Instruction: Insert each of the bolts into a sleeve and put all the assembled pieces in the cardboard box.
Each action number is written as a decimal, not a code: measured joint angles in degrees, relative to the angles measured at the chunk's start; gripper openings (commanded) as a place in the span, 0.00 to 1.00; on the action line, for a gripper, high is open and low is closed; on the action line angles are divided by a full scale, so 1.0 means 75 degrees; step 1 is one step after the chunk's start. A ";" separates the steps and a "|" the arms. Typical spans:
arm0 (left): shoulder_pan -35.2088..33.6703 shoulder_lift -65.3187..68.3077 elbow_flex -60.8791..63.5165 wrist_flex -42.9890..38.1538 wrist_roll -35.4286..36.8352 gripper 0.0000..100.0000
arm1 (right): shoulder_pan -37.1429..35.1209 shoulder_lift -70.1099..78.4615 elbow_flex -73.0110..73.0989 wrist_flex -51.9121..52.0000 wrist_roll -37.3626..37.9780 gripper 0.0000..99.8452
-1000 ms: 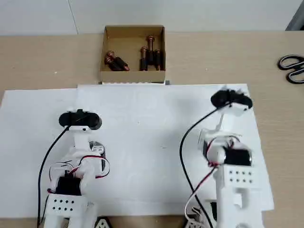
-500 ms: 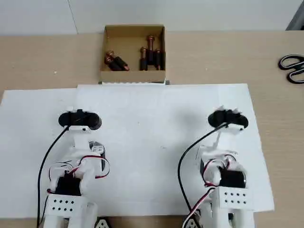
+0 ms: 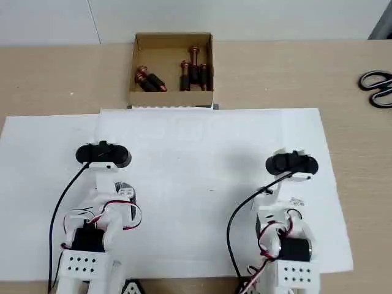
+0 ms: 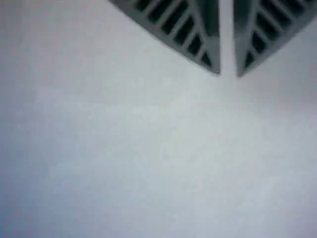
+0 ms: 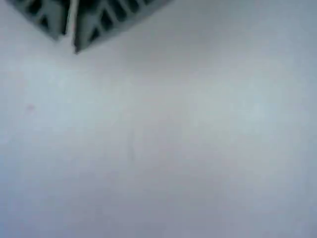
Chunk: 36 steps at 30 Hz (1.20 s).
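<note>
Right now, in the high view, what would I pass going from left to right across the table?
One arm → box → second arm → scissors.

Two white printed arms, black hardware, same build.
Arm at lower left (image 3: 98, 214) and arm at lower right (image 3: 288, 233) of the high view: white plastic shells, black servo blocks, and a black oval pod (image 3: 103, 154) at the far end of each. One thick black cable (image 3: 61, 202) loops from each pod down to the base. Thin red, white and black wires bunch at the middle joints. White base plates (image 3: 82, 264) carry two rows of small holes. Left gripper (image 4: 228, 72) and right gripper (image 5: 69, 42): dark triangular fingers, ribbed with open slots.
</note>
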 measured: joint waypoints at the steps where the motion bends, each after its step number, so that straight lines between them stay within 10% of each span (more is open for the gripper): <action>1: 0.0000 0.0000 0.0000 0.0000 0.0000 0.01 | 0.0000 -0.0281 0.0129 0.0000 0.0012 0.00; 36: 0.0000 0.0000 0.0000 0.0000 0.0000 0.01 | 0.0012 -0.1829 0.0316 0.0527 0.0023 0.00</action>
